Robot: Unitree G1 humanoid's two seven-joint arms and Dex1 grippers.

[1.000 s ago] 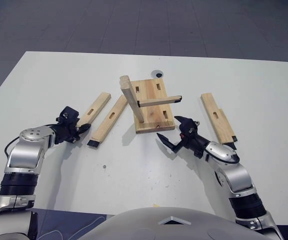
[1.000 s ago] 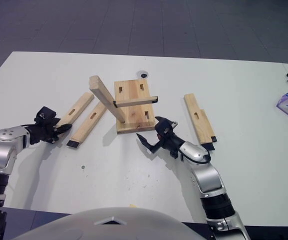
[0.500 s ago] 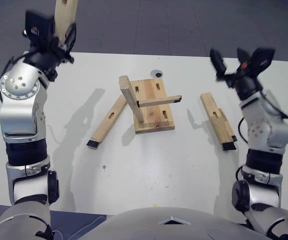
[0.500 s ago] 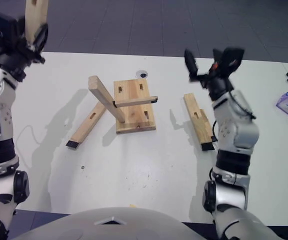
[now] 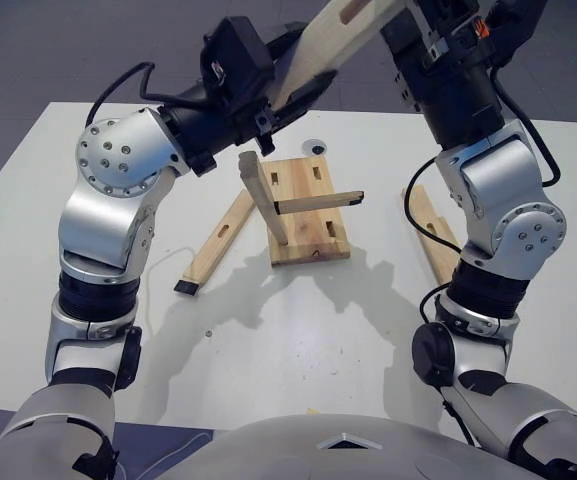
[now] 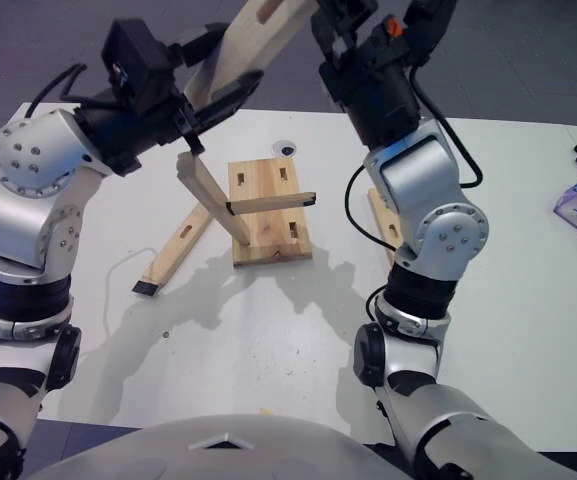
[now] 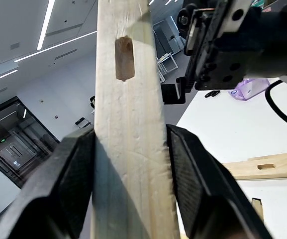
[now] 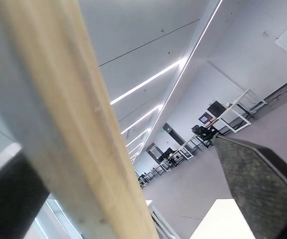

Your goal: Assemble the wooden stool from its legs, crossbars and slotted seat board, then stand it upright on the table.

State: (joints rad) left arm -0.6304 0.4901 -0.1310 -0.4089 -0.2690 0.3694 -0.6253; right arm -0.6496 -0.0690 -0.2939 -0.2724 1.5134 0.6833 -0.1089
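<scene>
Pinching the slotted leg (image 7: 126, 99) flat between its pads, the left gripper (image 7: 130, 149) holds it raised and slanted. The right gripper (image 8: 133, 199) is spread about the leg's far end, one finger clear of the wood; probably a regrasp to orient the slot. Below both, the seat board (image 5: 308, 225) on the table (image 5: 268, 340) already carries a fitted leg (image 5: 263, 195) and crossbar (image 5: 318, 202).

left arm (image 5: 108, 215) — silver shells, black joints, screw-ringed disc | right arm (image 5: 513, 215) — same, black cables, orange tab
</scene>
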